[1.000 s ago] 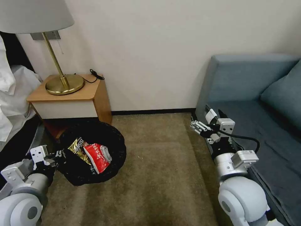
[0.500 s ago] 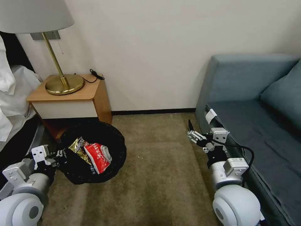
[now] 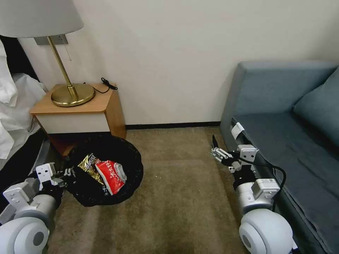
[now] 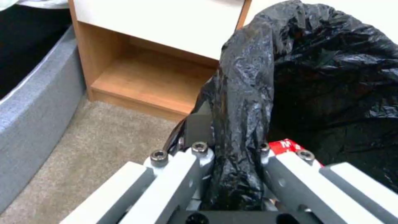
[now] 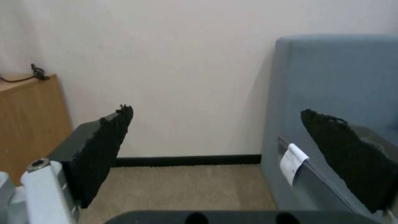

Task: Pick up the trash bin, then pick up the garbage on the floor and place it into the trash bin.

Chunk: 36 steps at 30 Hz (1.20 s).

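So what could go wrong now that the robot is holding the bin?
1. The left hand pinches the bin by its black bag at the rim. That thin plastic might tear or slide off.
2. The bin hangs from one side, so it could tip and spill the red packet and gold wrapper.
3. The open right hand sits close to the sofa and could bump it.

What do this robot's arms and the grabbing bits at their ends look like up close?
Both arms are chunky white and pale grey tubes with big rounded joints. A black cable loops along the right arm. The right end effector carries two fingers with rough black pads. The left end effector has pale metal bars fastened with dark bolts.
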Motion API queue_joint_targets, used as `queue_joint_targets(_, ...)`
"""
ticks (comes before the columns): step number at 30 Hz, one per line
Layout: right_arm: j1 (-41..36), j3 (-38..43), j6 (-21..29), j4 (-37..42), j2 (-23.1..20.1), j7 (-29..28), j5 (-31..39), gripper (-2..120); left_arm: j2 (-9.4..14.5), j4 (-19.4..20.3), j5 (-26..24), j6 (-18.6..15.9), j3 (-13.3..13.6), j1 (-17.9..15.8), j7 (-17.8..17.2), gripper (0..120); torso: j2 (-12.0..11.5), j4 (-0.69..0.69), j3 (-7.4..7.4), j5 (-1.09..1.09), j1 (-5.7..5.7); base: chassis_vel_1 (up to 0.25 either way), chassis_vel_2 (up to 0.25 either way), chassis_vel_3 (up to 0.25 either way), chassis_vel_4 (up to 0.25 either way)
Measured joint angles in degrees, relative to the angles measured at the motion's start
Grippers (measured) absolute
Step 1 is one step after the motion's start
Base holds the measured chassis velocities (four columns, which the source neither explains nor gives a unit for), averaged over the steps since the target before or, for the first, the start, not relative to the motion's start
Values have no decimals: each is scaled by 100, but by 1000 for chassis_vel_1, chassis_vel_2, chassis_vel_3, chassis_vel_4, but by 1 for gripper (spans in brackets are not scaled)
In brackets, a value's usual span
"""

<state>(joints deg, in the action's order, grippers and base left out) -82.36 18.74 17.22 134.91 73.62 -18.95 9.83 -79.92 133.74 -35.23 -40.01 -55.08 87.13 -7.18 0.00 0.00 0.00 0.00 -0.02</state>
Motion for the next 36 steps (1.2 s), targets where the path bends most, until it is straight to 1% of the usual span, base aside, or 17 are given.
queue_joint_targets(15,49,-75,65,-59,10,-11,2,100,-27,46,1,-23,-46,54,-15,3,0,0,0,-1,0,0,0,0,0)
queue_joint_targets(36,41,-58,91,-83,-6,-9,20,100,-20,64,-12,-49,-47,20,-29,3,0,0,0,0,0,0,0,0,0)
